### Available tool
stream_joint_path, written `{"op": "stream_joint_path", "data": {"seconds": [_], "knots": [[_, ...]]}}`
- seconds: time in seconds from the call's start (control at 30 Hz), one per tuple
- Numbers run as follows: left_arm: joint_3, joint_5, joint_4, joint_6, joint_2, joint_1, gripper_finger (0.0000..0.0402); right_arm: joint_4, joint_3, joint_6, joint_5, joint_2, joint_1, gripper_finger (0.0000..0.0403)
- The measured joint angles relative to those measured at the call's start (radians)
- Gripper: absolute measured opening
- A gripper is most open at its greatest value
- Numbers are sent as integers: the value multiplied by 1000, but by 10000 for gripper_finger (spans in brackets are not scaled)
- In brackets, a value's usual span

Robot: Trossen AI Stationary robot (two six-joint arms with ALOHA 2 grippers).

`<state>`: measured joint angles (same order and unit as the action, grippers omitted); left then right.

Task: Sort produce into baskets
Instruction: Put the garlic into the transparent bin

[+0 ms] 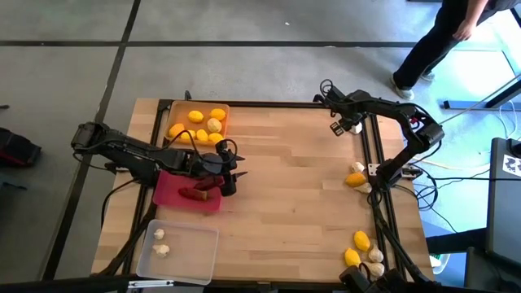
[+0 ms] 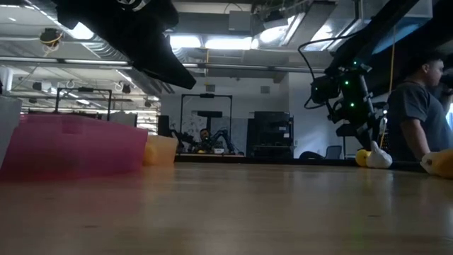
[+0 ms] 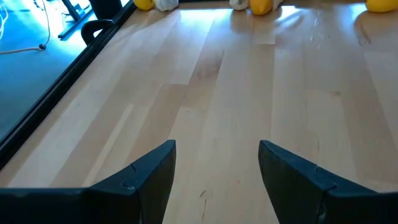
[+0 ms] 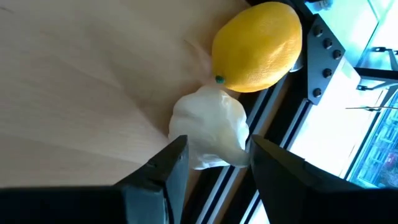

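At the table's right edge a white garlic bulb [image 4: 208, 127] lies against a yellow lemon [image 4: 258, 46], both resting on the wood. My right gripper [image 4: 217, 152] comes down over the garlic bulb [image 1: 358, 168] and is part open. My left gripper [image 1: 232, 169] hangs open over the far right corner of the red basket [image 1: 175, 189], which holds a dark red pepper [image 1: 195, 194]. The orange basket [image 1: 172, 110] holds several lemons and a garlic bulb. The clear basket [image 1: 195, 244] holds two garlic bulbs. My right gripper is over the garlic bulb with its two fingers apart, one on each side of the bulb's near part [image 4: 186, 140]. The fingers slant steeply down from above. The bulb sits on the table, touching the lemon beside it.
A black metal rail [image 4: 323, 56] runs along the table's right edge just beyond the lemon. More lemons and garlic [image 1: 364, 248] lie at the near right corner. A person [image 1: 444, 37] stands beyond the far right corner. Bare wood lies between the two arms.
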<state>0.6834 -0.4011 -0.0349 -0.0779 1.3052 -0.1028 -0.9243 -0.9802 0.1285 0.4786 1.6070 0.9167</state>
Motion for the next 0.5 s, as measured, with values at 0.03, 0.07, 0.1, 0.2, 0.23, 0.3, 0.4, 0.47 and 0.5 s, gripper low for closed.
{"op": "stream_joint_path", "data": {"seconds": [0.03,0.07,0.1,0.2,0.23,0.3,0.4,0.47,0.5], "knots": [[0,0,0,0,0,0,225,0,0,0,0,0,0,165],[0,0,0,0,0,0,225,0,0,0,0,0,0,165],[0,0,0,0,0,0,225,-1,0,0,0,0,0,165],[0,0,0,1,0,0,225,-1,0,0,0,0,0,165],[0,0,0,1,0,0,225,-2,0,0,0,0,0,165],[0,0,0,1,0,0,225,-4,0,-2,0,0,0,162],[0,0,0,1,0,0,225,-11,0,-2,0,0,0,148],[0,0,0,1,0,0,225,-11,0,-2,0,0,0,132],[0,0,0,1,0,0,225,-11,0,-2,0,0,0,123]]}}
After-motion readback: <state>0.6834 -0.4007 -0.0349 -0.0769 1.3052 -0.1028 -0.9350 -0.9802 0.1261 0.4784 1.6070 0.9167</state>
